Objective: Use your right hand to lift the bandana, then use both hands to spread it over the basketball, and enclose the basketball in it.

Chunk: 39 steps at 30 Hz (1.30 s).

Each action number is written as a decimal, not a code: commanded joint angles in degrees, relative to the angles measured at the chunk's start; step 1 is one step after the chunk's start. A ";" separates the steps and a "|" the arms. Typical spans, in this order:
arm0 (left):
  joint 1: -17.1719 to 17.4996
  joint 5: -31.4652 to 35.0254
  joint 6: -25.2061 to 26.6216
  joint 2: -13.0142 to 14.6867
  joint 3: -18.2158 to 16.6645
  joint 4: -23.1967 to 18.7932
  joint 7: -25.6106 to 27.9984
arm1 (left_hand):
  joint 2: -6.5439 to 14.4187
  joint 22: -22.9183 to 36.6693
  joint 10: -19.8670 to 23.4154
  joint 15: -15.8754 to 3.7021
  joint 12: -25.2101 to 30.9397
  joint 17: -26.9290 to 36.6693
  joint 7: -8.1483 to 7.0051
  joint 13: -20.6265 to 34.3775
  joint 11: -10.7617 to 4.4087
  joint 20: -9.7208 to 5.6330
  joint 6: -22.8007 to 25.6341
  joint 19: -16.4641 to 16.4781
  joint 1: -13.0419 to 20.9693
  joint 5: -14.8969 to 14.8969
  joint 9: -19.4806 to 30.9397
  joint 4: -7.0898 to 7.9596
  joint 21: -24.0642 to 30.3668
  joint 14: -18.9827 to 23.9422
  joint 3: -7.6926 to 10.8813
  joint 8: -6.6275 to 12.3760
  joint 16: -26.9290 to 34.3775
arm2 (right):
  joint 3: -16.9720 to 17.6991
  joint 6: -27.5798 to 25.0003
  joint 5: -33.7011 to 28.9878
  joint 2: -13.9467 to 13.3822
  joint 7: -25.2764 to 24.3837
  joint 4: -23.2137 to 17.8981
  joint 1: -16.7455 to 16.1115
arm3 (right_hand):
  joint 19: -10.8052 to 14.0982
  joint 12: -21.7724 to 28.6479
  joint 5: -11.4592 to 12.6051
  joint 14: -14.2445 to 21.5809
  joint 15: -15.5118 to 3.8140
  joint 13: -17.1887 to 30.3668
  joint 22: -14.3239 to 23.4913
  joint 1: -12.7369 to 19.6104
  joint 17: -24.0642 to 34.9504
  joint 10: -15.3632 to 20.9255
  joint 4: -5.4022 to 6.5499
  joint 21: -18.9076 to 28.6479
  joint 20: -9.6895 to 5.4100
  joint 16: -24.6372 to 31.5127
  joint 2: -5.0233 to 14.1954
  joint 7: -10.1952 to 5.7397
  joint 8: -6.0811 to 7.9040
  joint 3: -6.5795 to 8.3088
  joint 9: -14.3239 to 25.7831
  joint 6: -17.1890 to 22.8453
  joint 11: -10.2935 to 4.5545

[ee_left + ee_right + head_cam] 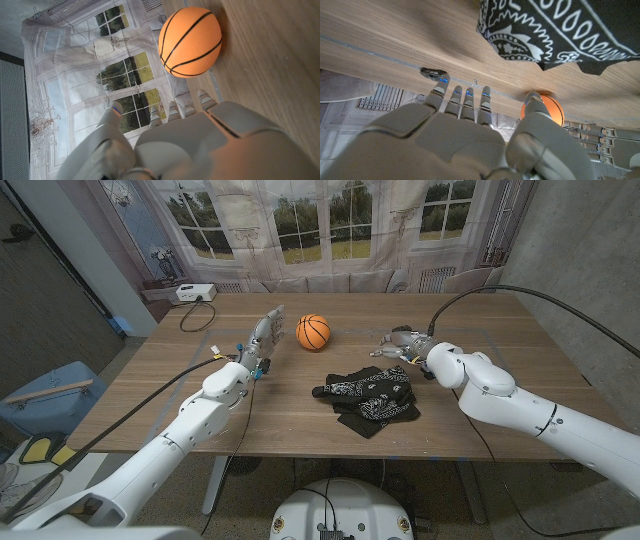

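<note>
bandana point(372, 397) crumpled near of right hand point(401, 347) | hand open, empty | lower onto far edge, pinch one layer, lift clear of basketball point(313, 332)

Orange basketball point(313, 332) w/ black seams sits on wooden table toward far side, apart from black bandana point(372, 396) w/ white paisley print, which lies crumpled in loose heap nearer the front edge, right of ball.
</note>
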 commanded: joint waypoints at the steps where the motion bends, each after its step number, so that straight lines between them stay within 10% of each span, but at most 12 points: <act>1: 0.02 -0.15 -0.37 0.35 -0.16 -0.10 -0.65 | -0.07 0.24 -0.47 -0.02 0.07 0.30 -0.44 0.32 0.00 0.35 0.32 -0.27 -0.73 0.41 0.07 0.06 0.11 -0.29 -0.08 -0.04 0.17 | -3.91 -6.01 -7.11 0.56 9.02 -1.75 2.86 | -0.02 0.28 0.60 -0.30 0.15 0.33 0.14 -0.62 0.12 -0.14 0.11 0.07 -0.27 0.20 -0.33 1.10 0.87 -0.65 0.50 2.09 0.22; 15: -0.88 -0.67 -0.07 -0.03 -0.01 1.24 -1.43 | -0.07 0.26 -0.64 -0.10 0.02 0.29 -0.36 0.34 0.20 0.38 0.31 -0.24 -0.86 0.43 0.08 0.07 0.16 -0.37 -0.10 -0.16 0.15 | -1.69 -0.99 -1.03 0.42 14.34 -1.93 3.68 | -0.17 0.06 0.94 -2.04 0.51 0.39 0.14 -1.63 0.16 -1.68 0.52 0.05 -0.71 -0.26 -0.48 1.51 1.64 -1.50 0.96 4.33 0.33; 39: -3.10 -1.38 -1.39 -0.95 0.18 5.94 -4.42 | 0.00 0.28 -0.78 -0.17 0.00 0.28 -0.43 0.36 0.06 0.58 0.22 0.13 -0.96 0.45 0.09 0.03 0.36 -0.22 -0.07 -0.33 0.21 | -8.79 -5.62 -13.14 4.50 25.41 0.62 9.46 | 2.56 1.54 1.53 0.02 0.40 0.33 0.12 -2.14 -0.31 1.51 0.44 0.96 -1.73 0.63 -0.47 4.19 5.31 -2.75 2.02 14.16 1.18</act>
